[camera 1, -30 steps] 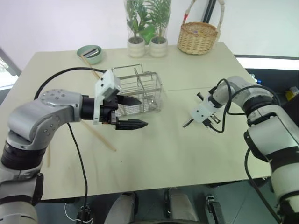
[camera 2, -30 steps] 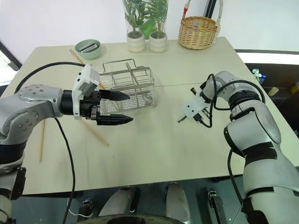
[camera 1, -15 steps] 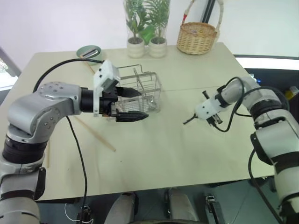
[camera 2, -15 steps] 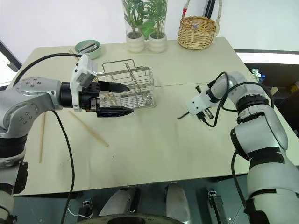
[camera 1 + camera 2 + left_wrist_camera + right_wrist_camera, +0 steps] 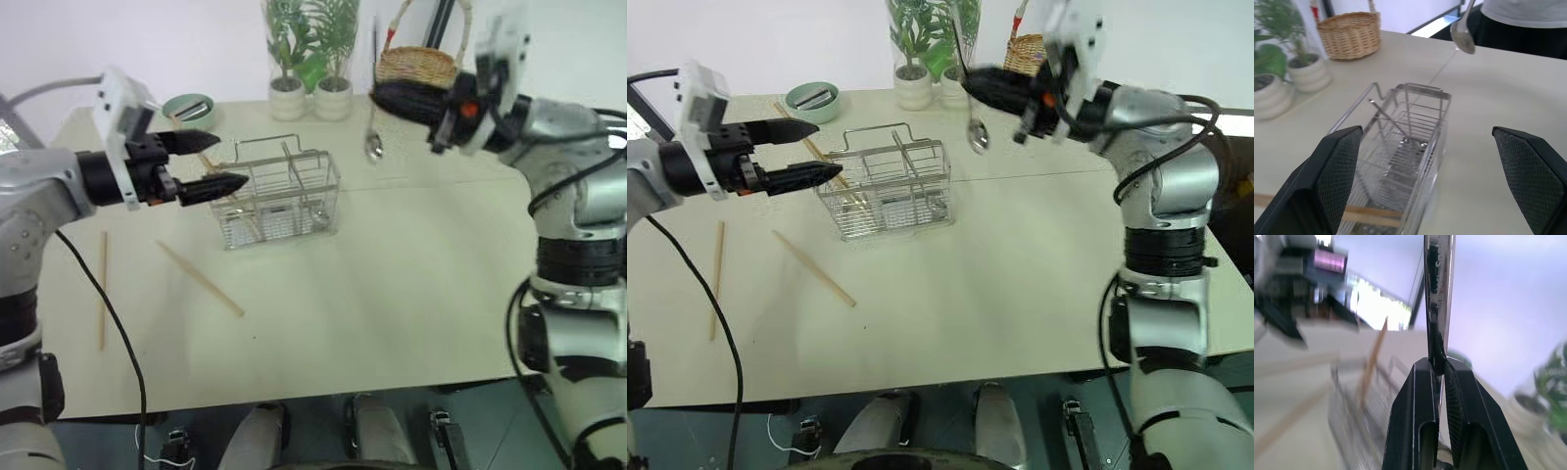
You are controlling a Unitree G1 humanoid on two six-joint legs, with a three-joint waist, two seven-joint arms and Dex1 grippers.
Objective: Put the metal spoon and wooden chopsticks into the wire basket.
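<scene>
The metal spoon [image 5: 373,145] hangs bowl down in the air, behind and to the right of the wire basket [image 5: 279,191]. My right gripper [image 5: 376,96] is shut on its thin handle [image 5: 1439,284], well above the table. My left gripper [image 5: 232,158] stands open, level, at the basket's left end, with nothing between its fingers. Two wooden chopsticks lie flat on the table, one [image 5: 201,279] in front of the basket and one [image 5: 102,289] at the far left. A third chopstick [image 5: 813,152] slants from the green bowl to the basket's left end.
A green bowl [image 5: 189,111] sits at the back left. Two potted plants [image 5: 287,98] and a round wicker basket [image 5: 416,67] line the table's far edge. A seam crosses the table to the right of the wire basket.
My right gripper has swung up and to the left from just above the table, rolling so the spoon now hangs bowl down. My left gripper has drawn left and upward, off the basket's front.
</scene>
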